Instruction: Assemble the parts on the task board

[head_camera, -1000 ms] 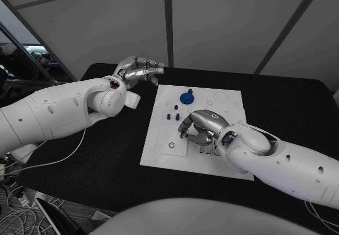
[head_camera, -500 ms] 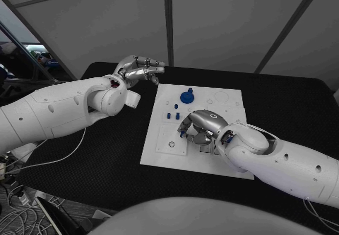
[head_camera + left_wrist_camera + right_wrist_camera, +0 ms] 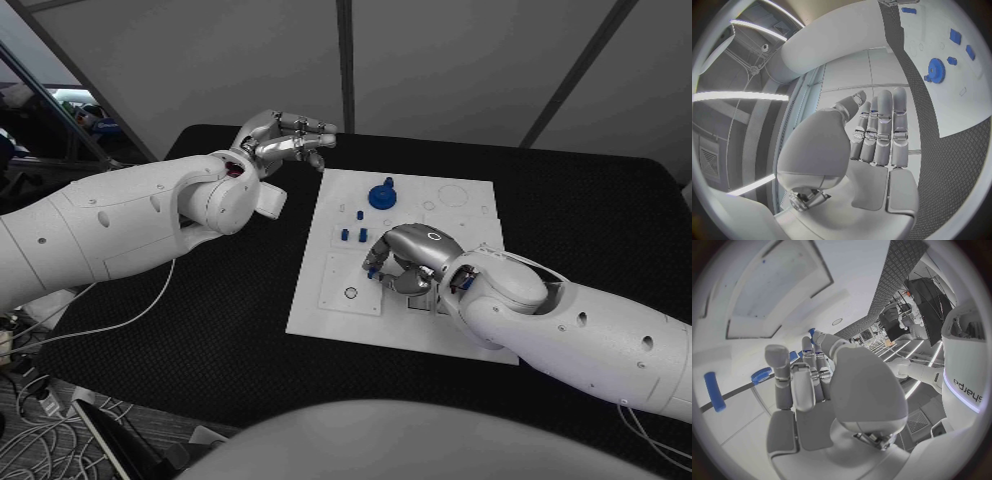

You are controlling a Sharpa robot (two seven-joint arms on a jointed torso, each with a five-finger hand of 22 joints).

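The white task board (image 3: 329,318) lies mid-table. A blue gear (image 3: 382,195) stands at its far end, with two small blue pegs (image 3: 353,236) nearer the middle. My right hand (image 3: 405,261) hovers low over the board's centre, fingers curled, and pinches a small blue part (image 3: 375,266) at its fingertips; the part's tip (image 3: 811,332) shows in the right wrist view. My left hand (image 3: 289,139) is raised beyond the board's far left corner, its fingers (image 3: 879,130) straight and holding nothing. The left wrist view also shows the gear (image 3: 934,69) on the board (image 3: 967,100).
A recessed white plate with a small ring (image 3: 351,295) sits in the board's near left part. Black table (image 3: 216,300) surrounds the board. My right forearm (image 3: 577,330) covers the board's near right corner. A loose blue peg (image 3: 714,391) lies on the board beside the right hand.
The right hand has crept slightly across the board's middle with the blue part still in its fingertips. The left hand has stayed where it was.
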